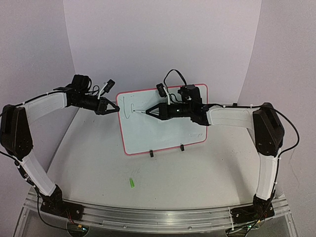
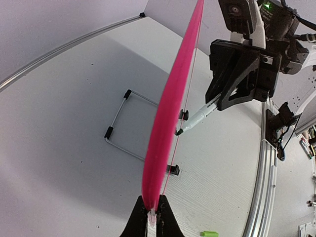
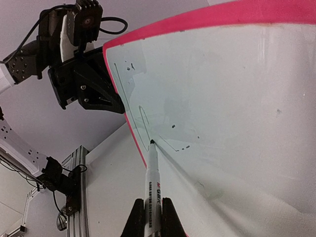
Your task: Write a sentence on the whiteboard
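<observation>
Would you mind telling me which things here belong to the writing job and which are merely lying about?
Job:
whiteboard, its edge in the left pincer
marker in the right pincer, tip at the board
first written strokes

Lying about:
green cap on the table

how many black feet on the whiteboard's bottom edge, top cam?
2. The left foot sits left of the middle of the whiteboard's bottom edge, the right foot right of the middle. Any rear supports are hidden behind the board there.
</observation>
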Robot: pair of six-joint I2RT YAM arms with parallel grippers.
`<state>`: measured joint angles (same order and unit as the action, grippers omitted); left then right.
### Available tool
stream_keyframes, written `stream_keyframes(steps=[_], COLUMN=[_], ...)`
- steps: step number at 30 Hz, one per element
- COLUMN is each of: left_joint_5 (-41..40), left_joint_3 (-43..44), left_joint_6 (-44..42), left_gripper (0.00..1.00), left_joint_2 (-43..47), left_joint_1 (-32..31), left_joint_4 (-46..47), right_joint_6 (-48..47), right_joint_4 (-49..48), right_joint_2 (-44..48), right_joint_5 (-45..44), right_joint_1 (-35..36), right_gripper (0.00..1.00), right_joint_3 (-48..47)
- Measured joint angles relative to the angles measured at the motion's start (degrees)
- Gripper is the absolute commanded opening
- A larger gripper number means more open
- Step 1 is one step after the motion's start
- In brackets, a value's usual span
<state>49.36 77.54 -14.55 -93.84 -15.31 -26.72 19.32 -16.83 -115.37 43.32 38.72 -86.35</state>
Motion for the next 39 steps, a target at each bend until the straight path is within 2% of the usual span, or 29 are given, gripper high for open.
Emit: stream_keyframes(steps=[39], left_joint_5=[0.0], left_joint_3=[0.0], left_joint_6=[0.0], left_gripper=[0.0], left_joint_2=[0.0], left_joint_1=[0.0], left_joint_4=[0.0], right_joint_6=[-0.8], right_joint_4=[0.2], right_joint_2=[0.7], right_joint_5=[-1.3], right_joint_1=[0.0], right_gripper=[0.0], right_joint_3=[-1.1])
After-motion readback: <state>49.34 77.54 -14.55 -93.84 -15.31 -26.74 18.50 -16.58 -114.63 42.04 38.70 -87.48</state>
